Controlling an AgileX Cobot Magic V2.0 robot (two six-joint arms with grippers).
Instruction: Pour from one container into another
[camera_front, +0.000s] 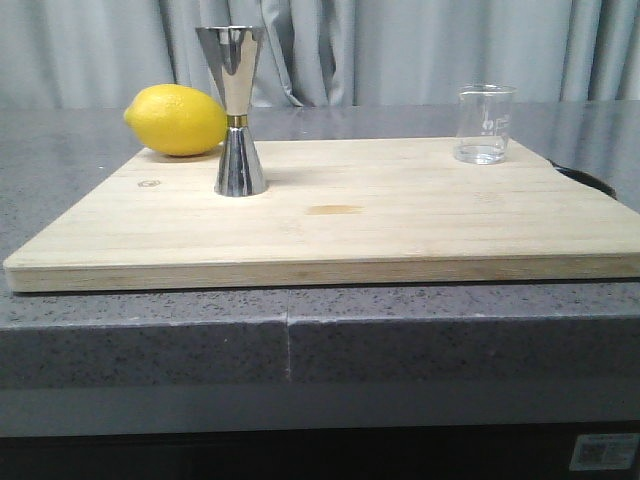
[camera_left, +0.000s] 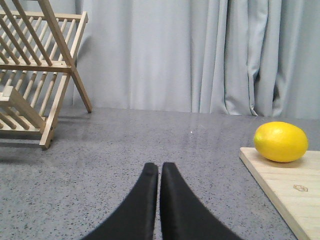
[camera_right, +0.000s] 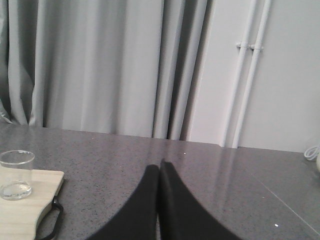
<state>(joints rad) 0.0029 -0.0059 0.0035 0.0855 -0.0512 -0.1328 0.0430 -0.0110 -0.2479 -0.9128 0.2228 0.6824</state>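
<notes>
Cutting board (camera_front: 400, 235) near counter edge, jigger (camera_front: 236, 110) – beaker (camera_front: 485, 123) well apart

A grey speckled stone counter (camera_front: 120, 330) fills the foreground, with a seam running down its front edge. Pale grey curtains (camera_front: 420, 50) hang in folds behind it. A wooden slatted dish rack (camera_left: 35, 70) stands on the counter (left side). Two white pipes (camera_right: 247, 75) run up a plain wall (camera_right: 290, 75).
</notes>
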